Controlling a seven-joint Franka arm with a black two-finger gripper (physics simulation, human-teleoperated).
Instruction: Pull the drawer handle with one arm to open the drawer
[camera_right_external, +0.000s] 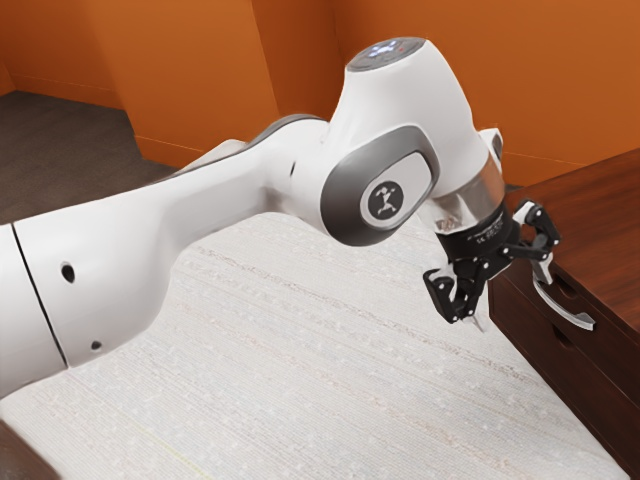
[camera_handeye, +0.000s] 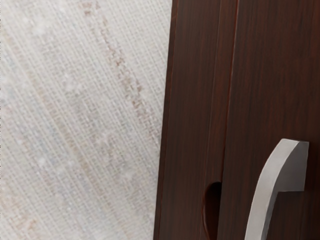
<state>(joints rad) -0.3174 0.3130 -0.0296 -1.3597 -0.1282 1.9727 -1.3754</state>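
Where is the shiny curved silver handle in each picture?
Exterior view: the curved silver metal handle sits on the dark brown wooden drawer cabinet, at the exterior view's right.
Wrist view: the handle sticks out from the same cabinet, away from the pale woven cloth surface.
Shared landmark: the cabinet's dark wood edge meeting the pale cloth.

A pale, woven-looking tabletop (camera_right_external: 300, 380) spreads wide. On it, at the exterior view's right edge, stands a dark wooden drawer cabinet (camera_right_external: 600, 215), resting flat on the surface.
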